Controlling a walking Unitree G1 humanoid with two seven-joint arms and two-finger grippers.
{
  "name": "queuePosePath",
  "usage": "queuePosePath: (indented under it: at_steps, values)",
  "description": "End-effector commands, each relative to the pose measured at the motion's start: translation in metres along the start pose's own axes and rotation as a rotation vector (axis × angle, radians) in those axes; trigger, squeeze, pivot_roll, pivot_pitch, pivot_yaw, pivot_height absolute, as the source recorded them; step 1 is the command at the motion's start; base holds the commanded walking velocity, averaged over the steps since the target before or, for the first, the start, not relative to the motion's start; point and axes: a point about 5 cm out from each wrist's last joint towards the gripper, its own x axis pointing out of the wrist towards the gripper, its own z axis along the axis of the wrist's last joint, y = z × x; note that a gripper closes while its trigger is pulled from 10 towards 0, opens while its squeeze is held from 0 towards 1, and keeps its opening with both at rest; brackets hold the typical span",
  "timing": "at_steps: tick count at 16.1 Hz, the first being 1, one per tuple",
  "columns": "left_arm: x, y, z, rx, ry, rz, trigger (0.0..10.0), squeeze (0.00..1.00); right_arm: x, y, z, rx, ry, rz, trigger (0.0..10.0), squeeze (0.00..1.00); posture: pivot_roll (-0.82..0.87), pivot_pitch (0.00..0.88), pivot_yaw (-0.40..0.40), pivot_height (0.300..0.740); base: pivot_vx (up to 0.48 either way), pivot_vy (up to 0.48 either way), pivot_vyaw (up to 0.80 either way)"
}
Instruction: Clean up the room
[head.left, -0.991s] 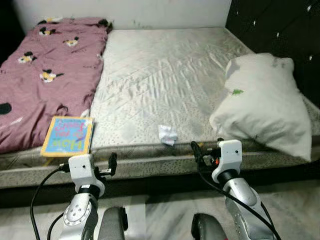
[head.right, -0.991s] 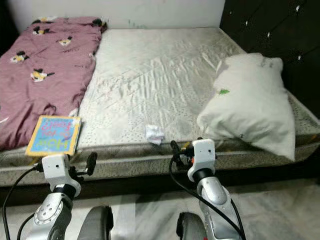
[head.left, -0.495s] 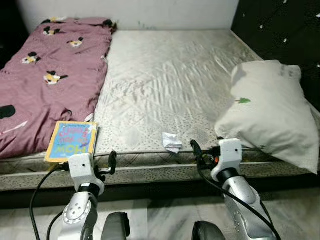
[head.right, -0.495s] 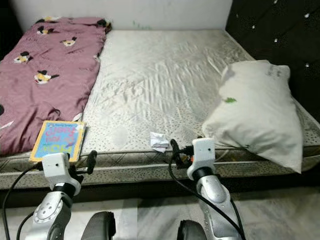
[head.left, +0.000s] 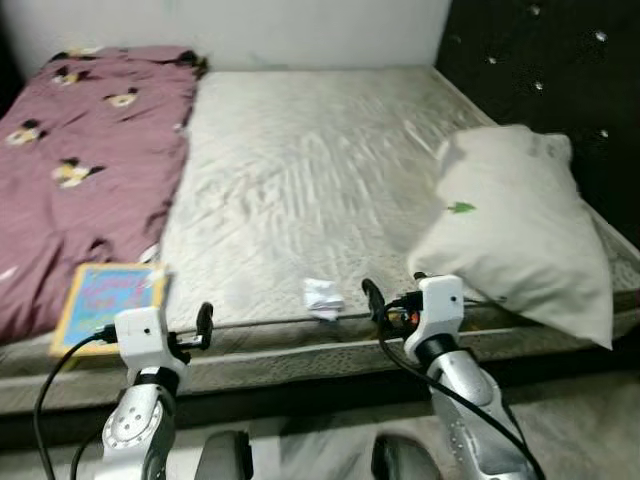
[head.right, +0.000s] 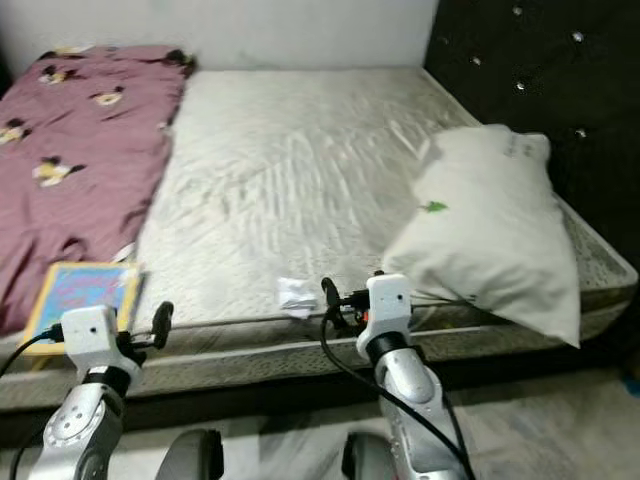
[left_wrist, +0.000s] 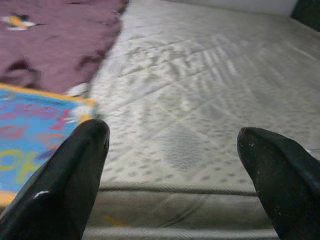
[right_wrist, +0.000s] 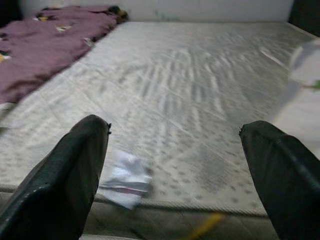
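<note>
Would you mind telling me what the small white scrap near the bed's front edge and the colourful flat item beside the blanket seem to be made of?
The scrap looks like crumpled paper or thin plastic wrapper: creased, white, slightly shiny; blur leaves it open. The flat item looks like a glossy card-covered book: stiff, square-cornered, with bright printed lettering.

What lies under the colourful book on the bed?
The book rests partly on the maroon blanket and partly on the bare mattress; anything beneath its cover is hidden.
</note>
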Motion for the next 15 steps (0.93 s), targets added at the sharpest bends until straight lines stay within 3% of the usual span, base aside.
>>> queuePosePath:
  at_steps: [1, 6, 11, 15]
  values:
    - [0.0009, -0.0102, -0.001, -0.008, 0.006, -0.033, 10.0, 0.0, -0.0023, -0.0106, -0.0009, -0.006, 0.008, -0.034, 10.0, 0.0, 0.03, 0.028, 0.0, 0.59, 0.319, 0.0, 0.0]
    - [0.0012, -0.0101, -0.0016, -0.007, 0.011, -0.03, 10.0, 0.0, -0.002, -0.01, -0.001, -0.004, 0.009, -0.03, 10.0, 0.0, 0.03, 0.028, 0.0, 0.59, 0.305, 0.0, 0.58]
    - [0.0017, -0.0107, -0.0031, -0.007, 0.022, -0.03, 10.0, 0.0, -0.0017, -0.0093, -0.0021, -0.007, 0.015, -0.021, 10.0, 0.0, 0.03, 0.026, -0.001, 0.59, 0.0, 0.0, 0.74]
    - [0.0018, -0.0107, -0.0039, -0.009, 0.026, -0.03, 10.0, 0.0, -0.0017, -0.0099, -0.0033, 0.003, 0.02, -0.023, 10.0, 0.0, 0.03, 0.021, 0.0, 0.59, 0.0, 0.0, 0.0]
